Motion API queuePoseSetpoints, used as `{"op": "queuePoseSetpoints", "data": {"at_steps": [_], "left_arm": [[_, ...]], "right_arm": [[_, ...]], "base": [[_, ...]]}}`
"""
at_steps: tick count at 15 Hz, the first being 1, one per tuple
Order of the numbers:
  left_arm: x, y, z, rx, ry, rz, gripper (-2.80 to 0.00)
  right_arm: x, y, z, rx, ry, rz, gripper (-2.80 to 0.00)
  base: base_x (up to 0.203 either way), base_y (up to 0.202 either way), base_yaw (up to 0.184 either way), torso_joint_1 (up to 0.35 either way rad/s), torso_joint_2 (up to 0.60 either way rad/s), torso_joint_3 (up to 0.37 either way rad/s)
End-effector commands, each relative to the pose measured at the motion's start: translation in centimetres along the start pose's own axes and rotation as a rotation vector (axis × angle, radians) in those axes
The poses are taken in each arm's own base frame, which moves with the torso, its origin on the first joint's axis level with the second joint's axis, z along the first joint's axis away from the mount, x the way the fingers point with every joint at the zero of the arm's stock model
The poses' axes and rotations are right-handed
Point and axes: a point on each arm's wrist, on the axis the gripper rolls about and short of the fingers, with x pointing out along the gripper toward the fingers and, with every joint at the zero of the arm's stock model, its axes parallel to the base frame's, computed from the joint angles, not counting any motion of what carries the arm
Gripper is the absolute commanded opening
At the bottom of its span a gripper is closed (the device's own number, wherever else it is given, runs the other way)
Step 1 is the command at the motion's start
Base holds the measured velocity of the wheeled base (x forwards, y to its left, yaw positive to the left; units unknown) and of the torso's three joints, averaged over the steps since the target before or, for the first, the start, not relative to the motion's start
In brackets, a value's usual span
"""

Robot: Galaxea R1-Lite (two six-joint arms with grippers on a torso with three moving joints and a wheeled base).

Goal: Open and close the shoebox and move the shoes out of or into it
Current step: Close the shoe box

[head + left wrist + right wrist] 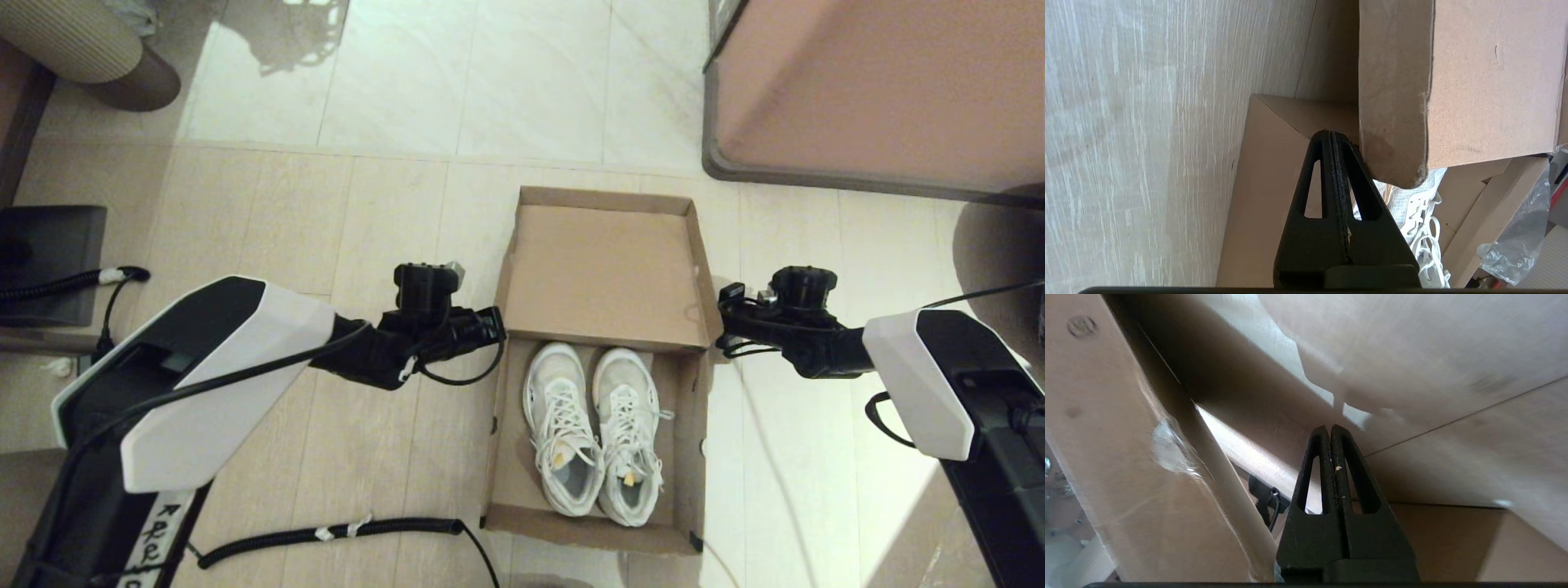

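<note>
The shoebox lies open with both shoes inside — left gripper and right gripper, jaws together and empty, flank its lid — unloading or closing remains.

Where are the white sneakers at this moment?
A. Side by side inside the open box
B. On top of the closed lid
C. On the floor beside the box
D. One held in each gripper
A: in the head view the shoes lie side by side inside the shoebox, with its lid raised behind them.
</note>
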Motion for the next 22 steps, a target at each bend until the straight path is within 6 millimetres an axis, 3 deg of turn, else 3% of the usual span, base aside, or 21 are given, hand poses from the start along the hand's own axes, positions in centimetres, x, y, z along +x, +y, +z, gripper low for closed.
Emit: {"op": "queuePoseSetpoints", "data": {"at_steps": [1,10,15,18,22], "left_arm": [[0.0,0.0,-0.2,-0.003,0.005,0.000,-2.80],[0.0,-0.8,-0.9,0.000,0.025,-0.012,-2.80],[-0.1,-0.9,-0.7,0.003,0.020,-0.016,-2.80],[-0.1,-1.0,-0.6,0.002,0.018,-0.017,-2.80],[-1.4,-1.8,0.8,0.006,-0.008,-0.030,-2.80]], "right_arm": [[0.7,-1.2,-0.5,0.023,0.012,-0.014,-2.80],[0.5,0.7,-0.2,0.333,0.046,0.158,-2.80],[-0.9,2.7,0.3,0.374,0.247,0.283,-2.80],[-1.1,2.8,0.1,0.338,0.349,0.268,-2.80],[-2.0,4.7,-0.2,0.295,0.465,0.293,-2.80]], "base": [[0.000,0.000,0.000,0.000,0.00,0.000],[0.000,0.000,0.000,0.000,0.00,0.000],[0.000,0.000,0.000,0.000,0.00,0.000],[0.000,0.000,0.000,0.000,0.00,0.000],[0.000,0.000,0.000,0.000,0.00,0.000]]}}
